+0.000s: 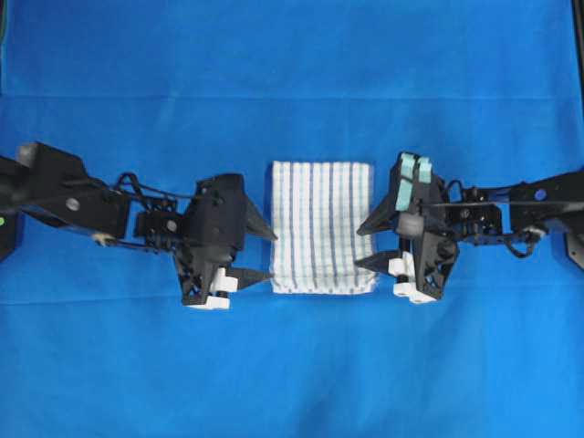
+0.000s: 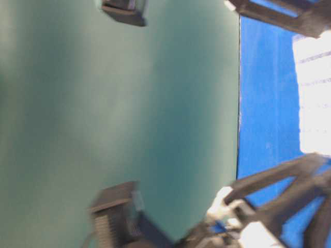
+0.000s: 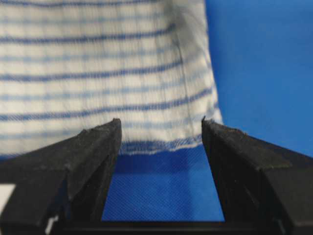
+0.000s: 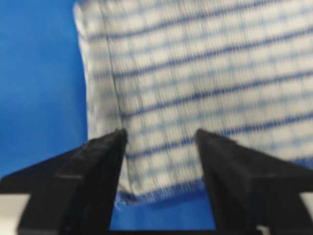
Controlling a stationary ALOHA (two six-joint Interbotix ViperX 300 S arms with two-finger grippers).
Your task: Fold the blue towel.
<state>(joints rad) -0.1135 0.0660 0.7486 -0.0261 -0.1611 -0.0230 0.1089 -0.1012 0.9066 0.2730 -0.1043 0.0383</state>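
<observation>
between my two end effectors, the blue towel (image 1: 321, 226) lies folded into a compact rectangle on the blue-covered surface (image 1: 292, 365), stripes running away from the near edge. left of the towel, my left end effector (image 1: 260, 252) is released, fingers spread, holding nothing. right of the towel, my right end effector (image 1: 373, 243) is likewise released and grips nothing. no writing on the towel is readable.

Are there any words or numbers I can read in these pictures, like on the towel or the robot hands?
None: no words, numbers or labels show in any view. The blue towel carries only stripes, and the left gripper and right gripper are plain black.
</observation>
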